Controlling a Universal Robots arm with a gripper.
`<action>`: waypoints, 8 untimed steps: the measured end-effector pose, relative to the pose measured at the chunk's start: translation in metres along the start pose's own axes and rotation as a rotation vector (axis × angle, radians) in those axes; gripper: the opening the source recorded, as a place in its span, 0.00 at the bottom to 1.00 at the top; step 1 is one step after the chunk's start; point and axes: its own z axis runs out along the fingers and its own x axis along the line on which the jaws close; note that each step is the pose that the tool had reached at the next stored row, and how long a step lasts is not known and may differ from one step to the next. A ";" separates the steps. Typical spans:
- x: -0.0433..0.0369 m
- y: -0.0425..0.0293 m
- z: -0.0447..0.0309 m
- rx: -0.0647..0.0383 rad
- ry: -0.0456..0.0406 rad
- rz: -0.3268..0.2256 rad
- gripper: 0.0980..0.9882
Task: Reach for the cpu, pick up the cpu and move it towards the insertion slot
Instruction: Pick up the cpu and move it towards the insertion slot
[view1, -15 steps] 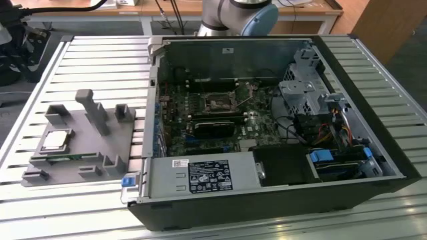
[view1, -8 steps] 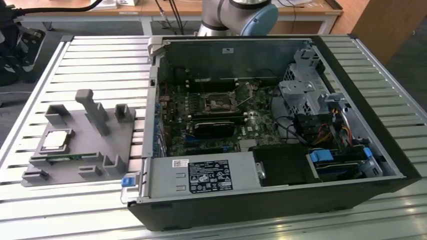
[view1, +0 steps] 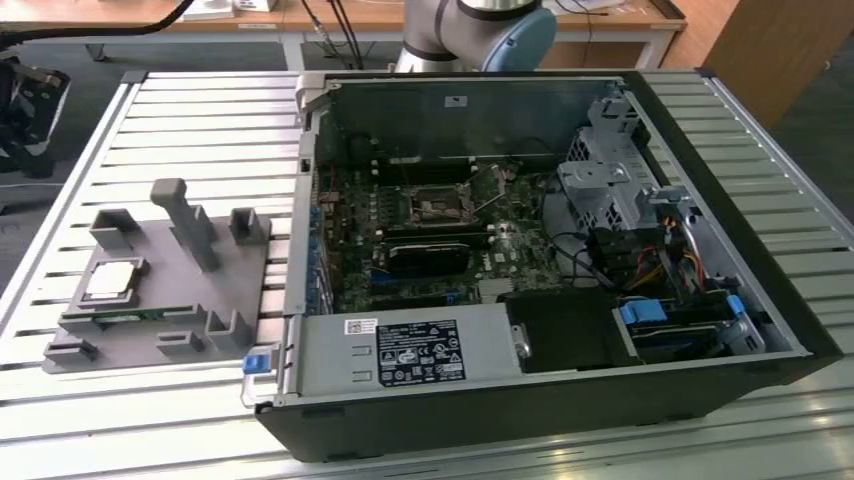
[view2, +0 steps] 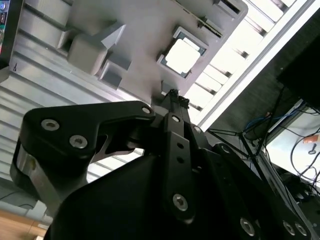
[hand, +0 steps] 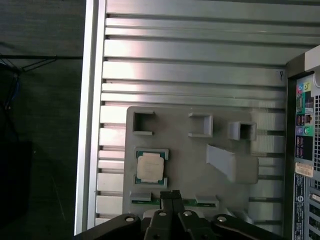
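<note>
On grey holder (view1: 174, 292), cpu (view1: 112, 281) in recess, pincer (hand: 170, 195) off it, tips together

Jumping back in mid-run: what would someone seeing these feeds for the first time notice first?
The open computer case dominates the exterior view, with the insertion slot inside it. On the exterior view's left, the cpu sits in a grey fixture beside the case. In the first wrist view the claw, shut and empty, hangs above that fixture, short of the cpu.
</note>
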 end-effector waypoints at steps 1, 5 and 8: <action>0.0004 -0.0016 0.0013 0.000 0.0000 -0.001 0.02; 0.0033 -0.0083 0.0080 0.000 0.0015 -0.003 0.22; 0.0059 -0.0105 0.0135 0.000 0.0013 -0.003 0.35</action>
